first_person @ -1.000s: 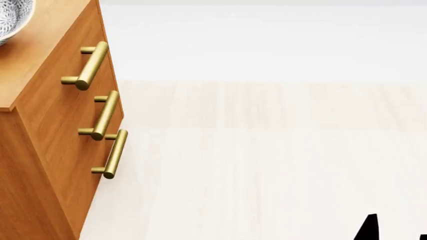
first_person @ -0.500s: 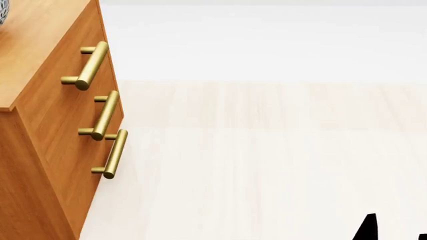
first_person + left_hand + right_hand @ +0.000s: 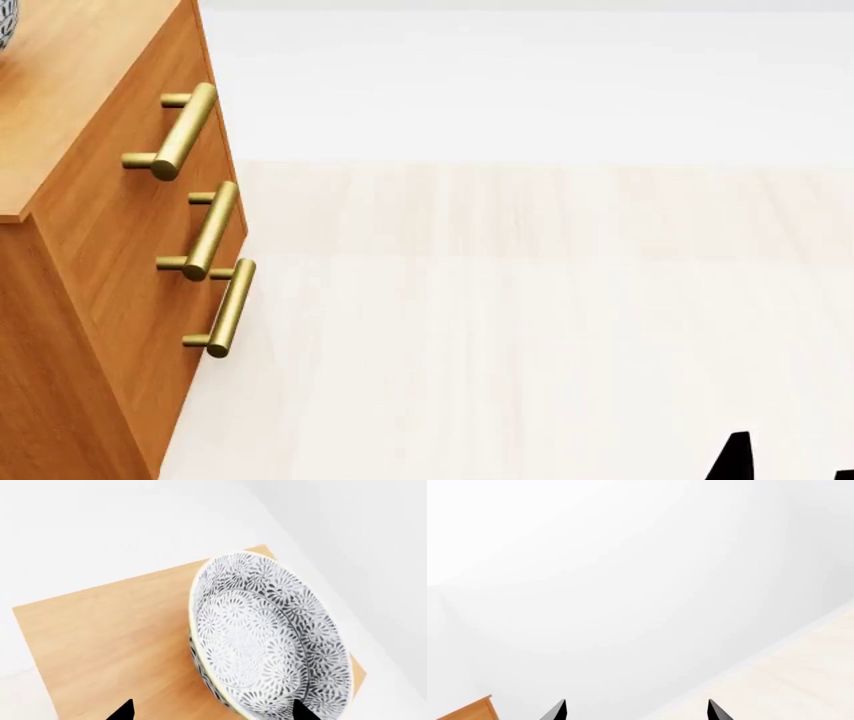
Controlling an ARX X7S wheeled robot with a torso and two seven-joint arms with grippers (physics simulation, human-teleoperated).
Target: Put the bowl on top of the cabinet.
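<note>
In the left wrist view, the left gripper (image 3: 210,712) shows two dark fingertips set wide apart; one overlaps the rim of the bowl (image 3: 267,640), though whether it touches I cannot tell. The bowl sits tilted toward that camera over the lighter wood top of the cabinet (image 3: 107,645), near its far corner. The left arm is clearly the nearer one. The right gripper (image 3: 635,711) is spread too, holding nothing, facing blank wall.
</note>
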